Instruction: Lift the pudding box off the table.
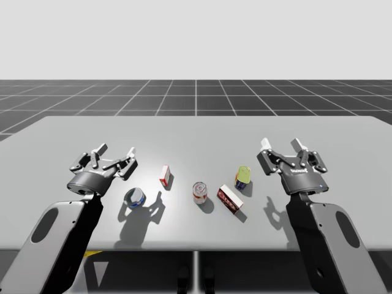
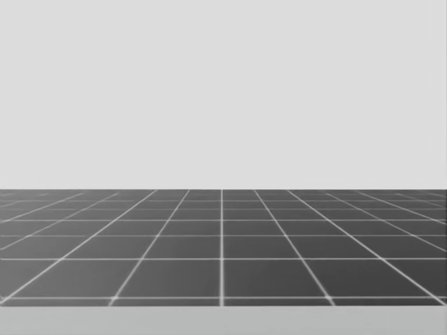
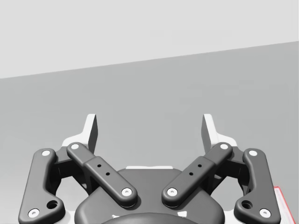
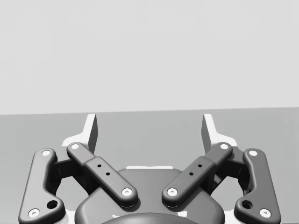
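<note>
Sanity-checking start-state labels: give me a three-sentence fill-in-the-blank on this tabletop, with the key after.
1. My left gripper and my right gripper both stand ____, holding nothing.
2. The blue can lies nearest my ____ gripper.
3. The dark red box lies on the table beside the ____ bottle.
Missing words: open; left; yellow.

red-edged box (image 3: 287,207) beside left pincer (image 3: 149,126), mostly cut off
</note>
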`<control>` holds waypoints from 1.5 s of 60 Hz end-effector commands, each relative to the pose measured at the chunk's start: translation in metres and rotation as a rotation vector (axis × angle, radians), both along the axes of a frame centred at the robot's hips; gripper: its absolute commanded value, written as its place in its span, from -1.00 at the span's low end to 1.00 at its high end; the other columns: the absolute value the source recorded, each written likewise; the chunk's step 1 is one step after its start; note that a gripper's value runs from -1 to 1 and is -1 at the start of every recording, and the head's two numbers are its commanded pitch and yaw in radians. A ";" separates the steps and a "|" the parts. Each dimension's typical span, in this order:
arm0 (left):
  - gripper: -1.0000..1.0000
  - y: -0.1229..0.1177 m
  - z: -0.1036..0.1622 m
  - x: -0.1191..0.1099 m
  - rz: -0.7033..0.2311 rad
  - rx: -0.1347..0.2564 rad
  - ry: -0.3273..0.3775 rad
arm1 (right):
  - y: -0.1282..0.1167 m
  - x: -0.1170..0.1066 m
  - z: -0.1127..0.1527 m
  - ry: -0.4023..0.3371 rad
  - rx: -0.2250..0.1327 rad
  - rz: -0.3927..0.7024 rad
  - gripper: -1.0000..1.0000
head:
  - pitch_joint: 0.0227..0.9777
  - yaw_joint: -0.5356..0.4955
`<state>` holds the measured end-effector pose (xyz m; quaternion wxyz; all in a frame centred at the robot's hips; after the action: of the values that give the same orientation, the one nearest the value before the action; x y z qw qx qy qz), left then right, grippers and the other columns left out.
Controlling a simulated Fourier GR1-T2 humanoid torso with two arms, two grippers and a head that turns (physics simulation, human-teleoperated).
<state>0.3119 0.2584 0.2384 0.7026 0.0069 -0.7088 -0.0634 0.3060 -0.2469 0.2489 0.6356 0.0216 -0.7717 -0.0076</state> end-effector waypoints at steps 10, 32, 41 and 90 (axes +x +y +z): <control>-1.00 0.000 0.000 0.000 0.003 0.002 -0.002 | -0.004 0.000 0.003 0.018 0.041 0.002 -1.00 | -0.77 0.02; -1.00 0.001 0.000 0.001 0.004 0.005 -0.001 | -0.005 0.001 0.004 0.019 0.026 -0.010 -1.00 | -0.01 -0.06; -1.00 0.000 0.000 0.001 0.003 0.007 -0.001 | -0.004 0.001 0.004 0.020 0.021 -0.011 -1.00 | 0.28 -0.11; -1.00 -0.005 0.001 -0.001 -0.013 0.000 -0.005 | -0.001 -0.023 0.017 0.074 0.084 0.073 -1.00 | 0.81 -0.39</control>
<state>0.3115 0.2539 0.2394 0.7006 0.0037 -0.7102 -0.0688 0.2975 -0.2519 0.2592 0.6536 0.0492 -0.7548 -0.0265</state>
